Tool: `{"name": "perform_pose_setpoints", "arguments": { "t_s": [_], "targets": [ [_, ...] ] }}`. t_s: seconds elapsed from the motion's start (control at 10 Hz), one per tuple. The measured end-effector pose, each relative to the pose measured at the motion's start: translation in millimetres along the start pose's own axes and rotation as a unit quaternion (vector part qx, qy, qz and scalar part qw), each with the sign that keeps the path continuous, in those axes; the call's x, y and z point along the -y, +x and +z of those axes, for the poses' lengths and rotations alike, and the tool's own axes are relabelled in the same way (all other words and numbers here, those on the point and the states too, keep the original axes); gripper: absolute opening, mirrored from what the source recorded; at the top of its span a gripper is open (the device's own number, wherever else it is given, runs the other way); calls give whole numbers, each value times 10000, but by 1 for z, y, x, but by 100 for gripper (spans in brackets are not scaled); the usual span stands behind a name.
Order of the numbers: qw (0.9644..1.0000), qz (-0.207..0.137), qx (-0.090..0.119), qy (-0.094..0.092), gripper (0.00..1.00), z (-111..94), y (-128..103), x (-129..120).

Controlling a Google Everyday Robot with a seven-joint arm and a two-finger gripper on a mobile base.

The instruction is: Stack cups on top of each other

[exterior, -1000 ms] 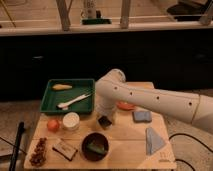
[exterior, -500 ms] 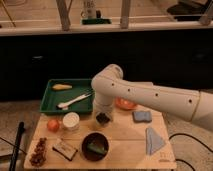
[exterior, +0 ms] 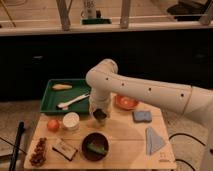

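Hand (exterior: pixel 100 118) mid-table, near green tray (exterior: pixel 54 99) edge

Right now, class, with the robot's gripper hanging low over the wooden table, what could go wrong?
1. The gripper hangs behind the dark round bowl; moving toward it might knock it.
2. The white round container stands close to its left; a sideways swing could tip it.
3. No cups are visible, perhaps hidden behind the white arm, so it may miss them.
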Motion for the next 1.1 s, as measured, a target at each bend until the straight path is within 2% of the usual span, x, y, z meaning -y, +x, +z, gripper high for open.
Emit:
{"name": "perform_pose_setpoints", "arguments": {
  "t_s": [0.5,1.1],
  "targets": [
    [9999,7,47,-112,0,-3,20,8],
    [9997,98,185,-94,0,4,35,3]
  ]
}}
